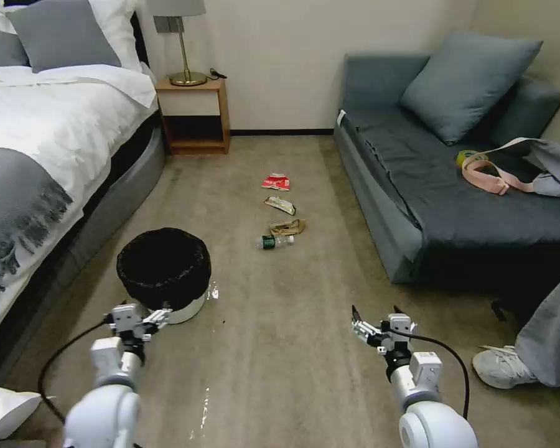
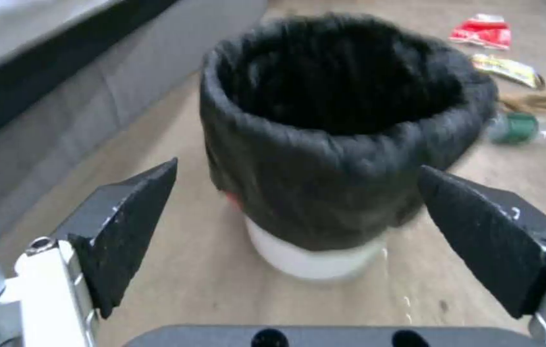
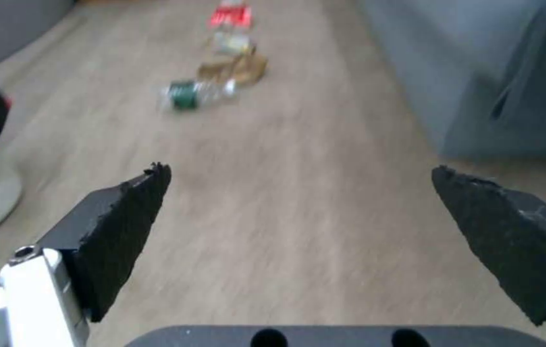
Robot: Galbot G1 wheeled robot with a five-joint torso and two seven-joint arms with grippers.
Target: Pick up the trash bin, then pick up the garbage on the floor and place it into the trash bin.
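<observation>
The trash bin (image 1: 163, 270), white and lined with a black bag, stands upright on the floor near the bed. My left gripper (image 1: 148, 318) is open just short of its near side; in the left wrist view the fingers (image 2: 125, 226) stand wide apart before the trash bin (image 2: 343, 130), not touching it. The garbage lies in a row farther ahead: a red-white packet (image 1: 276, 182), a yellow wrapper (image 1: 280, 205), a tan paper wad (image 1: 287, 226) and a green-labelled bottle (image 1: 275, 241). My right gripper (image 1: 374, 311) hangs open over bare floor, well short of the bottle (image 3: 199, 92).
A bed (image 1: 50, 143) runs along the left, and a nightstand (image 1: 194, 115) with a lamp stands at the back wall. On the right a grey sofa (image 1: 454, 205) holds a cushion, a bag and a tape roll (image 1: 465, 157). A person's shoe (image 1: 501, 367) rests at the right edge.
</observation>
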